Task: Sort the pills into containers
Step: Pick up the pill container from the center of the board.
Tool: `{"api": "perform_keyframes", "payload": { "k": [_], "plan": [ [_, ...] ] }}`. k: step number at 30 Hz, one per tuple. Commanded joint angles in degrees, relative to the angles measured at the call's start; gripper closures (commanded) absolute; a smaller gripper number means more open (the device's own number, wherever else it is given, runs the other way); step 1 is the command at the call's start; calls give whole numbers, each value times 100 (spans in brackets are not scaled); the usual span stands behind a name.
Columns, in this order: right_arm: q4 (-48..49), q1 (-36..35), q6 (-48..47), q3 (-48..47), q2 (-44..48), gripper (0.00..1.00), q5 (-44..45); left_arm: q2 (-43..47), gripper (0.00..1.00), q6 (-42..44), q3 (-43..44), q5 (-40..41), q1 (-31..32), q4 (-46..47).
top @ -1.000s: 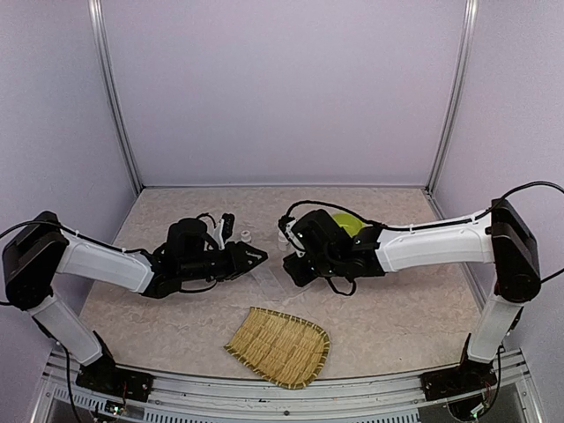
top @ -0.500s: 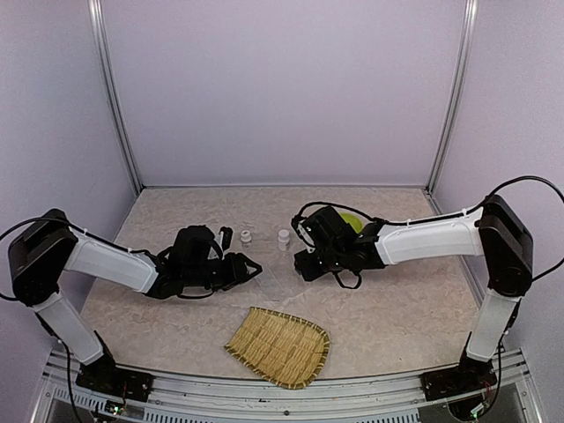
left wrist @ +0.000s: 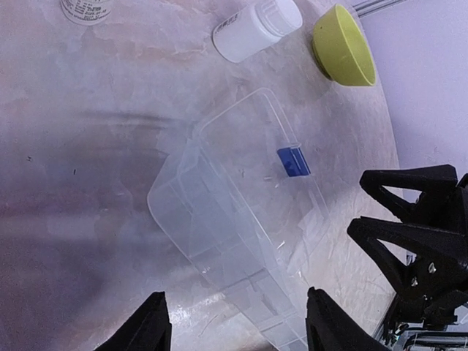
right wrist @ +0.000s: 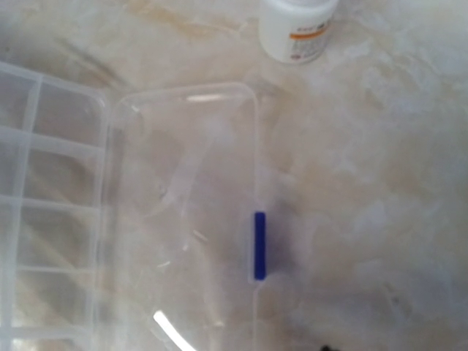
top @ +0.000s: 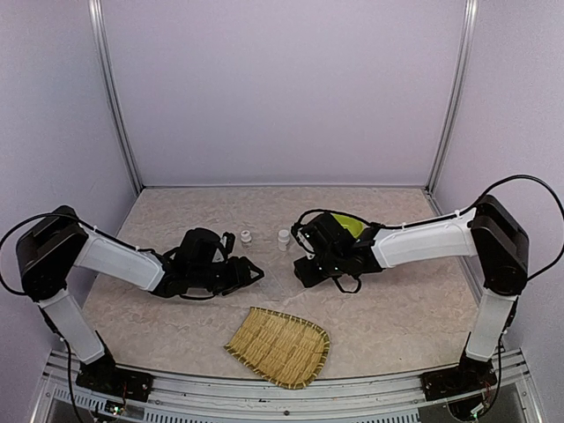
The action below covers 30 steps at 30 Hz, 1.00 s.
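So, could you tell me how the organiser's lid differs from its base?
The base is split into small compartments; the lid is one undivided panel. The lid carries a blue clasp at its edge; the base shows none. Both are clear plastic and show no pills.

The open clear plastic organiser box (left wrist: 241, 219) lies flat on the marbled counter (top: 397, 308). The left gripper (top: 257, 277) and right gripper (left wrist: 358, 205) crowd its two ends. A small white plastic bottle (top: 246, 236) and a second white bottle (top: 283, 238) stand just behind. Bare counter separates it from the woven bamboo tray (top: 280, 345) in front.
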State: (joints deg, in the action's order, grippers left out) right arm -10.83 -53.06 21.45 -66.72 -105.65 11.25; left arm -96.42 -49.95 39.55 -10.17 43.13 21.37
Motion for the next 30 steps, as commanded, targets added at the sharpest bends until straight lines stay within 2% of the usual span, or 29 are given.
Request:
{"api": "perform_keyframes", "payload": {
  "k": [1,16,25,30],
  "plan": [
    [97,36,78,48,-123,49,-61,-216,37,-10,244,-1,-25,54],
    [111,41,88,106,-176,49,-90,-669,39,-41,382,124,-46,288],
    [96,49,89,143,-156,49,-70,-870,47,-344,-27,57,-142,1558],
    [77,48,85,145,-147,49,-70,-1029,58,-489,-196,-66,-195,2095]
  ]
}}
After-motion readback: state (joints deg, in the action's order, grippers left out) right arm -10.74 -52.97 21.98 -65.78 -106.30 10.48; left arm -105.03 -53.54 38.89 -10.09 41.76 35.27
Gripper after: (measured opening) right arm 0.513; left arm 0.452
